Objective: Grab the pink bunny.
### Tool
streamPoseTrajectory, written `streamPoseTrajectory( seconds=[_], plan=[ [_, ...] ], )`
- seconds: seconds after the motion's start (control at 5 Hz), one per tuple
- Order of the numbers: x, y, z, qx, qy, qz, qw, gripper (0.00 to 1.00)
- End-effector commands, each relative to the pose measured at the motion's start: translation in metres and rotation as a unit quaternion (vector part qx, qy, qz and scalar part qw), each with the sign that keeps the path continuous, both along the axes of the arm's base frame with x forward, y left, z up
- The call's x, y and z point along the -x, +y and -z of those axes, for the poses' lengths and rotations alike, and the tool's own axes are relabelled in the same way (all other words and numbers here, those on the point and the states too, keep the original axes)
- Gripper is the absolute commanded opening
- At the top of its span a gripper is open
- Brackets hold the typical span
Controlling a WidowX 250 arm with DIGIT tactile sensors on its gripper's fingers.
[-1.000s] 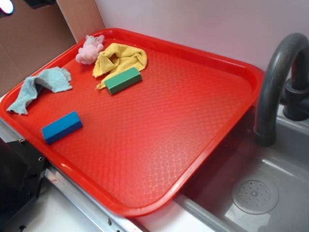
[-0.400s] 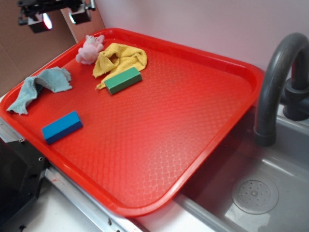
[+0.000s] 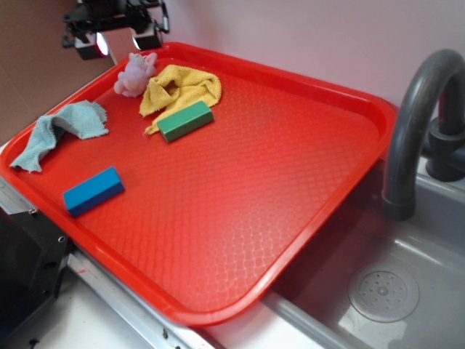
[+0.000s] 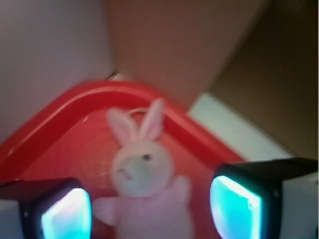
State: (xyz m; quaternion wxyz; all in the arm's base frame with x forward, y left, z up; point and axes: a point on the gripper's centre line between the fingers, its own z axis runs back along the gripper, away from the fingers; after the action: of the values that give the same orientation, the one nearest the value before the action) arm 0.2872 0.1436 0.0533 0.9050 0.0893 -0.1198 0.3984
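Observation:
The pink bunny [image 3: 134, 73] lies in the far left corner of the red tray [image 3: 276, 182], beside the yellow cloth [image 3: 182, 87]. My gripper [image 3: 120, 40] hangs above and just left of it, open, with lit pads. In the wrist view the bunny [image 4: 144, 191] lies face up, ears toward the tray corner, between my two fingertips [image 4: 65, 214], which stand wide apart on either side of it without touching it. My gripper [image 4: 149, 211] holds nothing.
A green block [image 3: 185, 121] lies next to the yellow cloth. A grey-green rag [image 3: 58, 131] and a blue block [image 3: 93, 191] lie on the tray's left side. A sink with a dark faucet [image 3: 414, 123] is at the right. A wall and brown board stand behind the tray.
My gripper has come in from the upper left and moved right and down toward the bunny. The bunny and the other things have not moved.

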Motion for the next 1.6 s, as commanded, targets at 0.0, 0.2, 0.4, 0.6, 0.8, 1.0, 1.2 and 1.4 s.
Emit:
streamPoseTrajectory(
  seconds=[0.0,0.2,0.4,0.6,0.8,1.0,1.2,1.4],
  plan=[
    [0.001,0.009,0.016,0.028,0.016,0.016,0.999,1.00],
    [0.004,0.010,0.031,0.025,0.038,0.011,0.999,1.00],
    [0.009,0.008,0.035,-0.017,0.047,-0.002,0.999,0.00],
    [0.016,0.003,0.026,-0.013,0.038,-0.007,0.999,0.00],
    [0.022,-0.004,-0.001,-0.053,0.030,-0.028,0.998,0.00],
    [0.023,-0.028,-0.051,-0.025,0.023,-0.001,0.999,0.00],
    [0.037,-0.060,-0.103,0.090,0.027,0.114,0.989,0.00],
    [0.069,-0.097,-0.154,0.143,-0.005,0.205,0.968,0.00]
  ],
)
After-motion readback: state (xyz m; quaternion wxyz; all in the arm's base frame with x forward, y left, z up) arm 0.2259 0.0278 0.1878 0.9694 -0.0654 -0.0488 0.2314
